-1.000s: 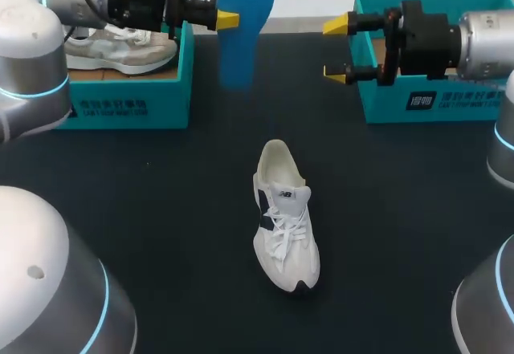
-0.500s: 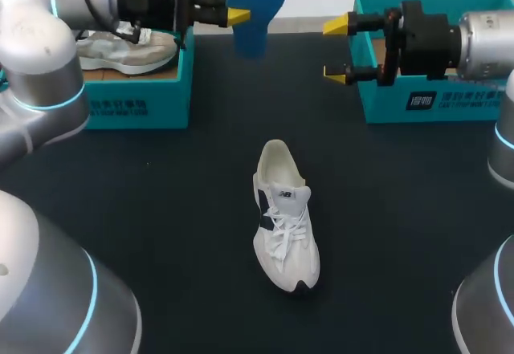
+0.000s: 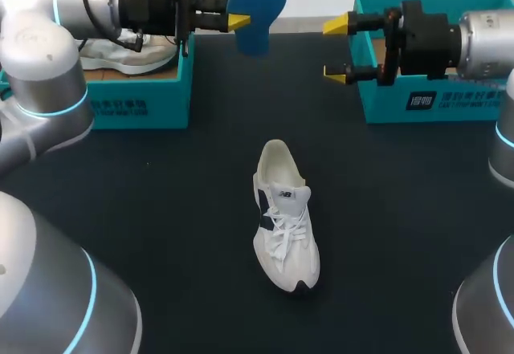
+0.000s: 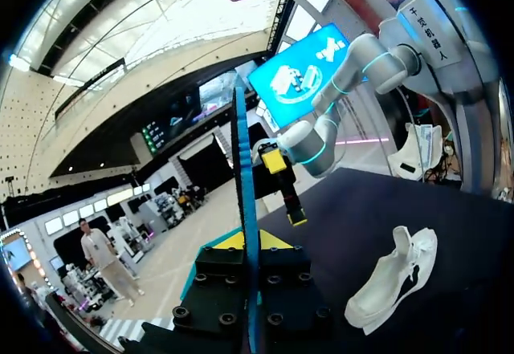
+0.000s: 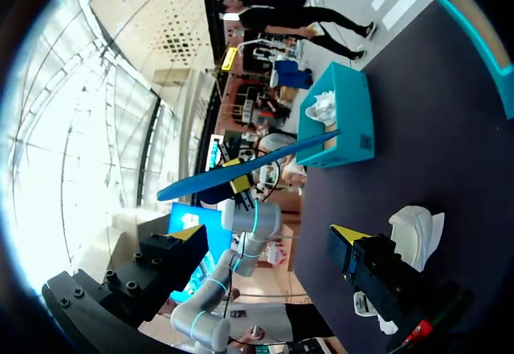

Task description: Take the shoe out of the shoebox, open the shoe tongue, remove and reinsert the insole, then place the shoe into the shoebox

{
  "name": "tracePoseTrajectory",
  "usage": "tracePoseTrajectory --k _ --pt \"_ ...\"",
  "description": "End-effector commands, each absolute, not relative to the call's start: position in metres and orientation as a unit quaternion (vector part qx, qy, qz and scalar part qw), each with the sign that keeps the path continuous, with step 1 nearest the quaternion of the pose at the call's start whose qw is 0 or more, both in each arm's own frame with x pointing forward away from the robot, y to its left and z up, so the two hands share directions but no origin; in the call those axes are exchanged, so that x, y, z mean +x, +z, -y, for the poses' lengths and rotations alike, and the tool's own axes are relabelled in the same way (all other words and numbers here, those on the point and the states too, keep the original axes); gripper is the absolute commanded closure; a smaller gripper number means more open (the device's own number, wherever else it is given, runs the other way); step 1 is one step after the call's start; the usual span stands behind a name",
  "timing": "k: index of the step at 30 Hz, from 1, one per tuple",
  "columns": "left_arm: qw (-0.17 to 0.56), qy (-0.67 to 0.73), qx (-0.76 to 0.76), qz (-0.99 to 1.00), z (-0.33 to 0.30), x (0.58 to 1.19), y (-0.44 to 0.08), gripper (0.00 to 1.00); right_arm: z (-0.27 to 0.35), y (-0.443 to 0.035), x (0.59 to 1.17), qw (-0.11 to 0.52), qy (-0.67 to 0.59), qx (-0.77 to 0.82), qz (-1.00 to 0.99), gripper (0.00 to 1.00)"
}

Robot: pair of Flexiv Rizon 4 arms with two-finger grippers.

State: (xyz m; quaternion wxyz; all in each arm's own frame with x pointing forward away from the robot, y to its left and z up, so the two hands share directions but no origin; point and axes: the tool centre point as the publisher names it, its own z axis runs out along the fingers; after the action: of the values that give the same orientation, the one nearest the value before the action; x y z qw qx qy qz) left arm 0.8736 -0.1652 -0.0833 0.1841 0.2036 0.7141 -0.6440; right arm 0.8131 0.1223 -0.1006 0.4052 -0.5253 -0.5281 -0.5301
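Note:
The white shoe [image 3: 285, 225] lies on its sole mid-table, toe toward me, heel opening facing the back; it also shows in the wrist views [image 4: 393, 278] [image 5: 418, 229]. The blue insole [image 3: 259, 9] is held in the air above the table's back edge, with my left gripper [image 3: 238, 22] shut on one side edge. In the left wrist view the insole [image 4: 245, 209] stands edge-on between the fingers of that gripper [image 4: 250, 250]. My right gripper [image 3: 337, 49] hovers open to the right of the insole, facing it across a gap, nothing between its fingers. From the right wrist, the insole [image 5: 249, 165] hangs ahead of the gripper [image 5: 265, 233].
A teal shoebox [image 3: 128, 97] at the back left holds a second, greyish shoe [image 3: 120, 49]. Another teal shoebox [image 3: 434, 101] stands at the back right, behind my right arm. Dark tabletop [image 3: 161, 209] surrounds the white shoe.
My left gripper has shifted slightly right and turned the insole, which hung long and downward before and now looks short and raised. The right arm and the shoe have stayed put.

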Motion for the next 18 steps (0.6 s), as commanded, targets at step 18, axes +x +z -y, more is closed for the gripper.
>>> tracePoseTrajectory --k 18 --pt "0.586 -0.343 0.534 -0.504 0.177 0.895 -0.097 1.00 -0.124 -0.101 0.813 0.405 -0.531 -0.526 0.527 0.00"
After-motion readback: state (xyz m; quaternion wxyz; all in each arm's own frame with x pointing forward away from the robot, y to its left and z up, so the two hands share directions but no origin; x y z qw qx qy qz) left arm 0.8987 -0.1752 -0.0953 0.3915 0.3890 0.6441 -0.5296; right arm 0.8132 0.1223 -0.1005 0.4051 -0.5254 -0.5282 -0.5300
